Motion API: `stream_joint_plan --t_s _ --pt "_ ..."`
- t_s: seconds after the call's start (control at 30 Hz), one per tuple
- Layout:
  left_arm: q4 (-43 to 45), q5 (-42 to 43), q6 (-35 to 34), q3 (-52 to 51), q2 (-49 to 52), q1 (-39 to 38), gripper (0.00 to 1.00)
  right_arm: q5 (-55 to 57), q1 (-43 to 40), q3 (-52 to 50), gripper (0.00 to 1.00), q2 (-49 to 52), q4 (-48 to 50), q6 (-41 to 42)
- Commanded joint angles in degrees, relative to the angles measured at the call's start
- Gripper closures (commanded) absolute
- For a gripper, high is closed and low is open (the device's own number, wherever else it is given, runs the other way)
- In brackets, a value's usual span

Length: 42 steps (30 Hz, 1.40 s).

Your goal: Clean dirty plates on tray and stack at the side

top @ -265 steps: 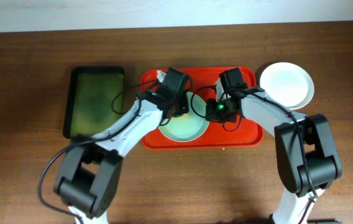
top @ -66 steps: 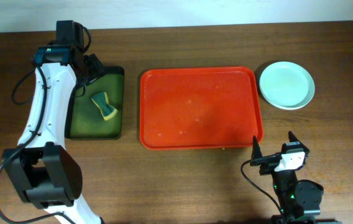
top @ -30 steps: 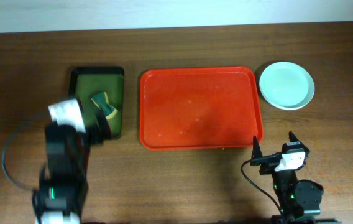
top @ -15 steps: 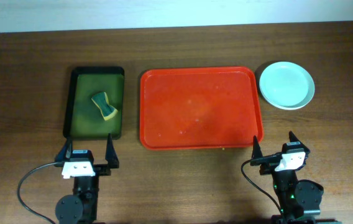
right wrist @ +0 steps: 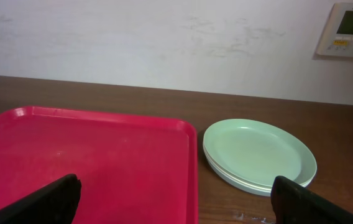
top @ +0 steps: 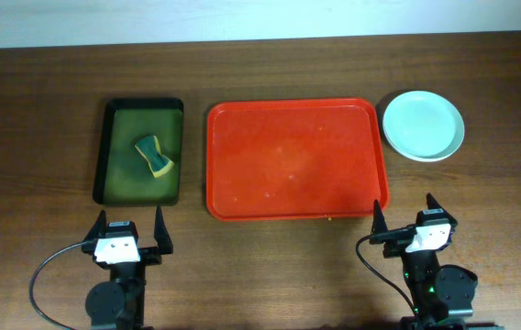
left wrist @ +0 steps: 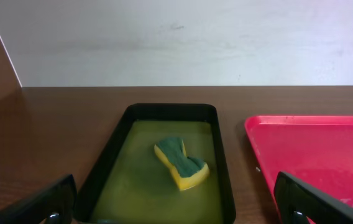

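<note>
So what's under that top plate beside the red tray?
The rim of at least one lower plate shows beneath the top plate. The lower faces are covered, so the count and their cleanliness can't be told.

The tray [top: 293, 160] is red, the plates [top: 423, 125] pale aqua.

Plain indoor room (wall control panel [right wrist: 352, 29]).
</note>
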Motion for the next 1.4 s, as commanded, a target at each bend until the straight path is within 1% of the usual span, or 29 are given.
stream_joint_plan --t_s 0.0,0.4,1.37 --pt "0.0 0.7 1.2 -0.4 -0.4 0.3 0.01 0.3 -0.4 -0.5 0.02 -0.4 0.0 0.7" --pt "0.0 -1.1 1.2 -0.4 -0.4 0.3 0.01 0.3 -0.4 -0.5 0.02 -0.4 0.0 0.7" --pt "0.2 -1.0 1.8 -0.4 -0.4 0.3 0.01 0.3 -0.4 -0.5 0.02 -0.4 0.0 0.7"
